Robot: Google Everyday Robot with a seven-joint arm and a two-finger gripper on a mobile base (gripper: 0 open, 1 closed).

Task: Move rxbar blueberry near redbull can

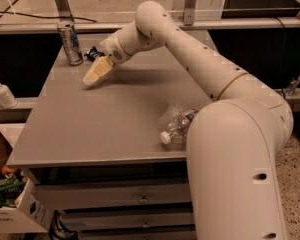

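The redbull can point(70, 43), slim and silver-blue, stands upright at the far left corner of the grey table point(105, 129). The rxbar blueberry point(93, 54), a small dark flat wrapper, lies on the table just right of the can, partly hidden behind my arm's wrist. My gripper point(94, 75) points down and left, a little in front of the bar and clear of it, close above the tabletop. It is open and holds nothing.
A crumpled clear plastic water bottle point(176, 126) lies near the table's front right, beside my arm's base. A white pump bottle point(1, 91) stands on a ledge at the left. A cardboard box point(10, 204) sits on the floor at the lower left.
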